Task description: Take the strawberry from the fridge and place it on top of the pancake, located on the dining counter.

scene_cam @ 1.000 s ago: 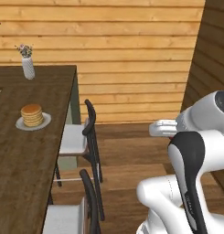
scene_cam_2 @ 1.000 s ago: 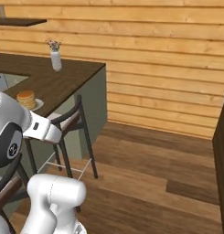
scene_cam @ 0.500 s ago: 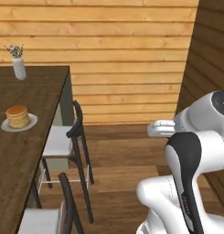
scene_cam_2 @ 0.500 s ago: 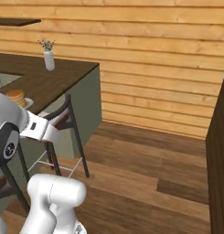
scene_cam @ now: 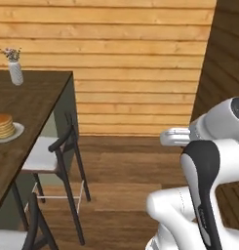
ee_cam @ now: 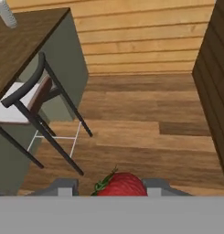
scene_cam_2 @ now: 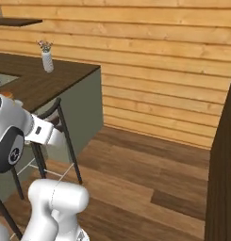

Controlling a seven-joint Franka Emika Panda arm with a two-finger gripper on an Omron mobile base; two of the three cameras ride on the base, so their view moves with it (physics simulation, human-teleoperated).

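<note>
Apparently strawberry point(ee_cam: 122, 185) in pincer point(ee_cam: 111, 187), leafy end leftward, long axis unclear.

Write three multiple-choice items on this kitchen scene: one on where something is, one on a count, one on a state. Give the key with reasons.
1. Where does the pancake sit?
A. On a plate on the dining counter
B. On a chair seat
C. On the floor

2. How many vases stand on the dining counter in the left base view?
A. None
B. One
C. Three

3. What is the state of the end effector in the hand view?
A. Open with nothing between the fingers
B. Shut on a vase
C. Shut on the strawberry

Key: 1 A, the stack rests on a pale plate on the dark wooden top. 2 B, a single white vase with flowers stands at the far end. 3 C, the red fruit sits between the two finger tips.
</note>
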